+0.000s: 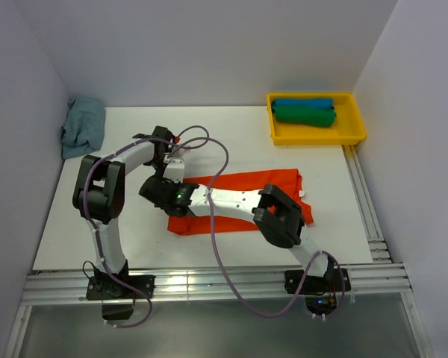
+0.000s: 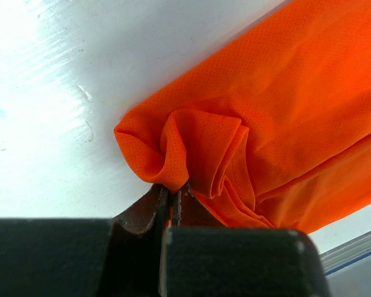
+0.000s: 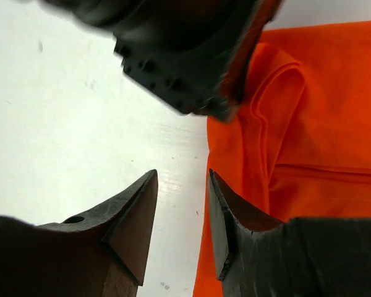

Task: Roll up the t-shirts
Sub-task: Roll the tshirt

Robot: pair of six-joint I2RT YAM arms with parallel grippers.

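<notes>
The orange-red t-shirt (image 1: 263,183) lies flattened across the middle of the white table (image 1: 134,239), partly under the right arm's forearm. My left gripper (image 1: 172,168) is at the shirt's left end. In the left wrist view it (image 2: 173,187) is shut on a bunched fold of the orange fabric (image 2: 284,111). My right gripper (image 1: 155,192) reaches across the shirt to the same left end. Its jaws (image 3: 182,179) stand open over bare table, with one finger along the edge of the shirt (image 3: 321,124) and nothing between them.
A yellow tray (image 1: 355,134) at the back right holds a rolled blue shirt (image 1: 302,103) and a rolled green shirt (image 1: 305,116). A crumpled grey-blue cloth (image 1: 82,127) lies in the back left corner. Walls close in three sides; a metal rail (image 1: 209,282) runs along the near edge.
</notes>
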